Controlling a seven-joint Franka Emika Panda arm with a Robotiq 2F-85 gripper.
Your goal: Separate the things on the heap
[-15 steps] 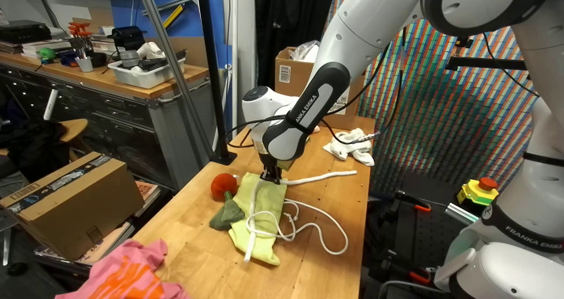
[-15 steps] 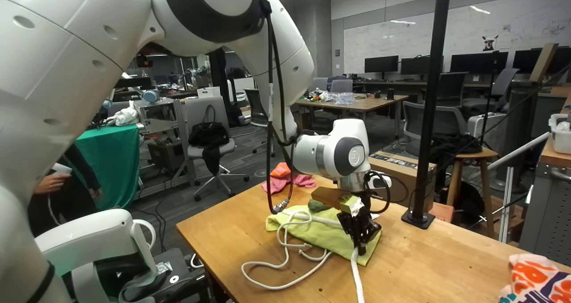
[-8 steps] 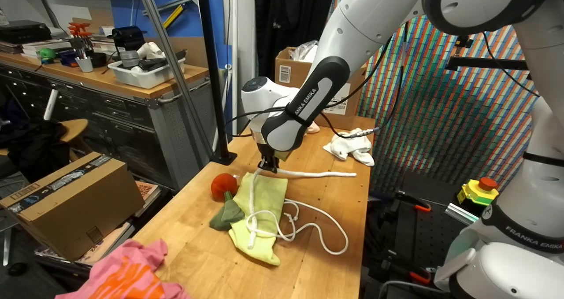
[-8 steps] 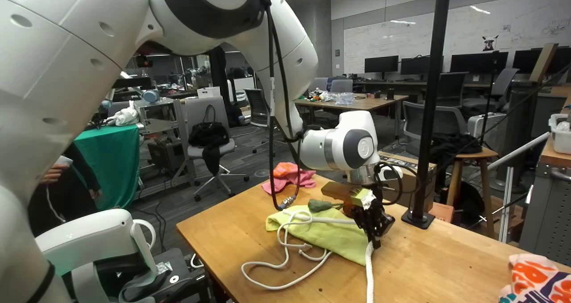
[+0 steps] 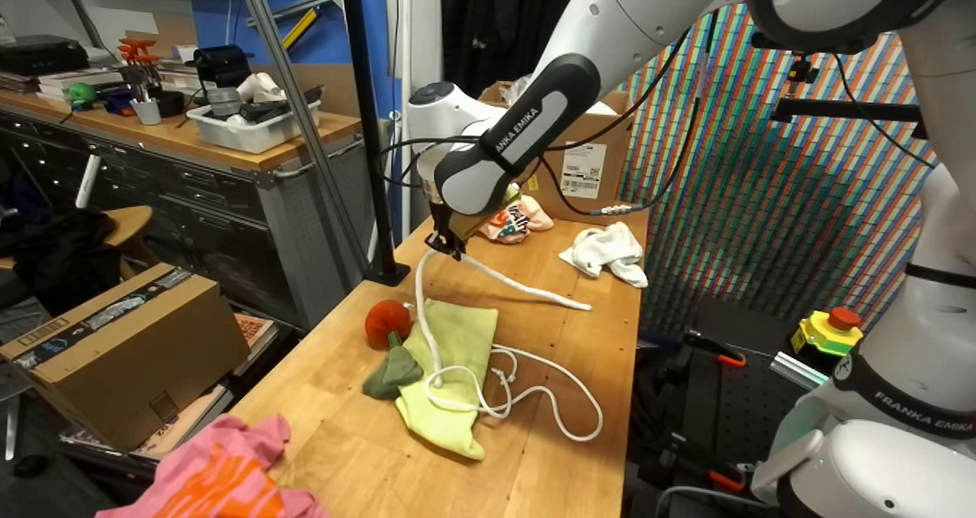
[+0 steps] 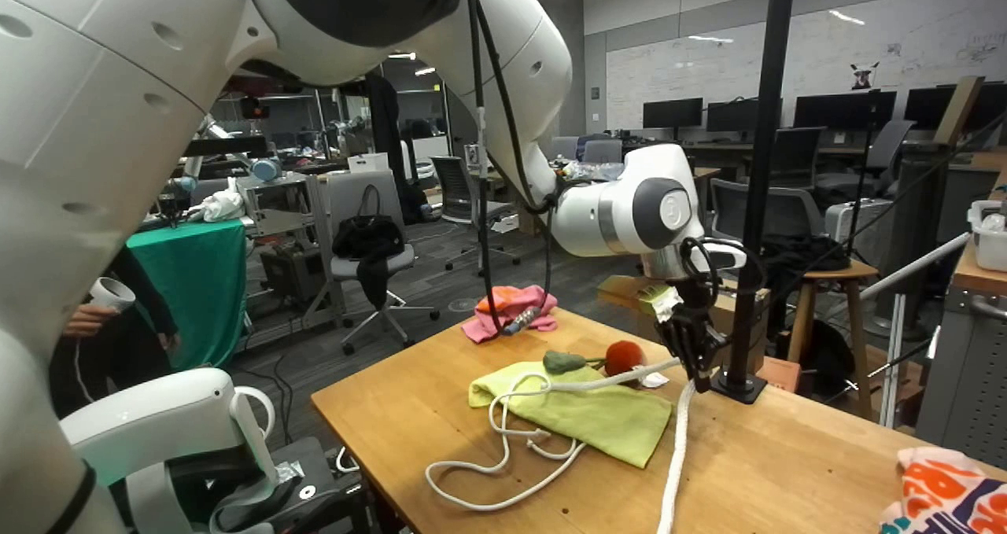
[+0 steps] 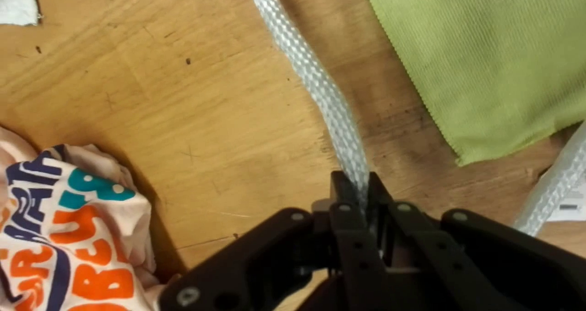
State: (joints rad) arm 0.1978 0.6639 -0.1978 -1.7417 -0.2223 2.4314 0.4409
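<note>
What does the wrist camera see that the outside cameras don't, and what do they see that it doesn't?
Only the wrist view: the fine weave of the white rope and yellow-green cloth, close up.
Only the exterior views: the red round thing, the pink cloth and the robot's arm.
All share: the gripper shut on that rope, the yellow-green cloth and the wooden table.

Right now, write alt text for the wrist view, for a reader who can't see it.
A black gripper pinches a white braided rope over a wooden table. A yellow-green cloth lies at upper right, a crumpled printed cloth at lower left, and part of a white cloth at the top left corner.
</note>
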